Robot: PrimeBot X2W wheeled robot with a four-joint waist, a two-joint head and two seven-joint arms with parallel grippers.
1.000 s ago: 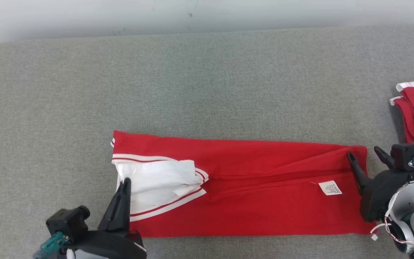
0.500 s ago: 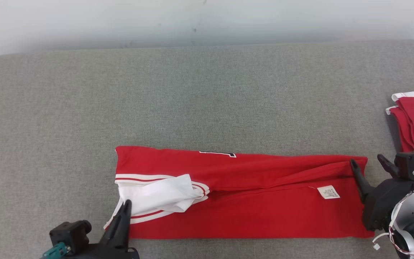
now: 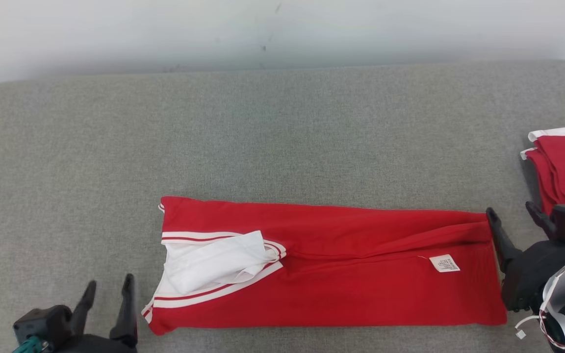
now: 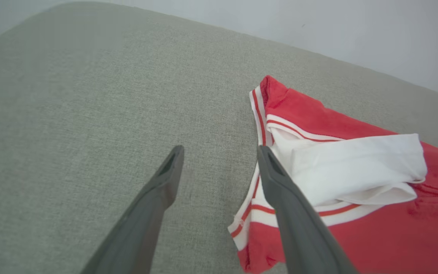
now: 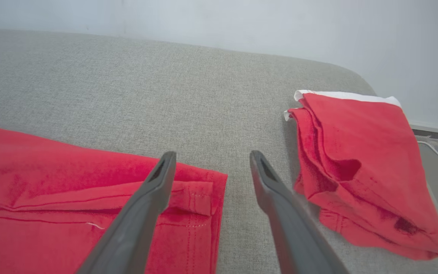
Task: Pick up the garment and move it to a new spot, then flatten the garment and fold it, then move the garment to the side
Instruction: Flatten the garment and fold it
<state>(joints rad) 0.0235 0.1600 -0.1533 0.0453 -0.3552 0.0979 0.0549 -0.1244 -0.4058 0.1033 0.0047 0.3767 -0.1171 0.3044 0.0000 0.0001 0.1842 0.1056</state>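
Red white-trimmed cloth garment [image 3: 351, 284] lies folded lengthwise; our left pincer [image 3: 108, 284] and right pincer [image 3: 510, 210] gape empty. Next, we judge: grip ends, fold crosswise.

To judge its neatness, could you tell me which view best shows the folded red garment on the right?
The right wrist view: the folded red garment lies almost whole, layered edges and white trim visible. The head view catches its left part, cut by the frame edge. The left wrist view faces the long garment's striped end.
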